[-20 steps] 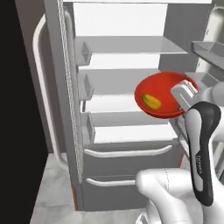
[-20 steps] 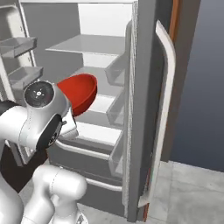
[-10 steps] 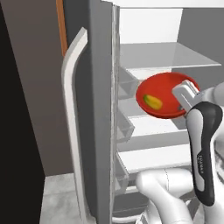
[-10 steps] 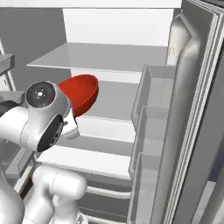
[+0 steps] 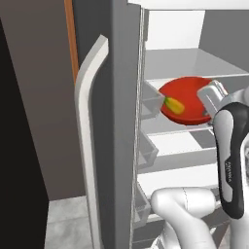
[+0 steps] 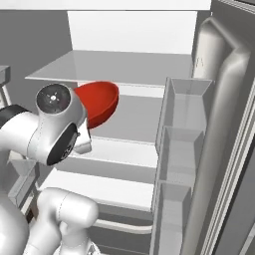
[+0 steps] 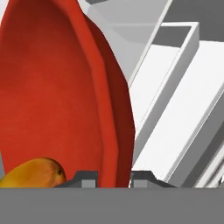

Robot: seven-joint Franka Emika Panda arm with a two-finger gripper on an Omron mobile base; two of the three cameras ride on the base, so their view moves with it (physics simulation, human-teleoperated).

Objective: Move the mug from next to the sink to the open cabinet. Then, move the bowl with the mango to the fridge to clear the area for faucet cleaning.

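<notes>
The wide red bowl (image 5: 187, 99) hangs in front of the open fridge (image 5: 116, 121), level with a middle shelf (image 5: 170, 127), held by its right rim. The yellow-orange mango (image 5: 174, 105) lies inside it. My gripper (image 5: 208, 109) is shut on that rim. In the hand view the gripper (image 7: 114, 177) straddles the bowl (image 7: 57, 96) rim, one fingertip on each side, with the mango (image 7: 35, 174) at the lower left. From the right, the bowl (image 6: 99, 102) juts out from behind my arm's round joint, over the white shelves.
The fridge's left door (image 5: 92, 146) with its long curved handle stands close on the left. Its right door (image 6: 219, 129) with bins (image 6: 182, 129) stands open on the right. White shelves (image 6: 119, 119) lie behind and below the bowl. A wood edge (image 5: 72, 39) shows beside the fridge.
The whole picture has shifted: the base has driven closer to the fridge and its inside now looms larger. The bowl and mango stay in my grip, slightly further in over the shelf.
</notes>
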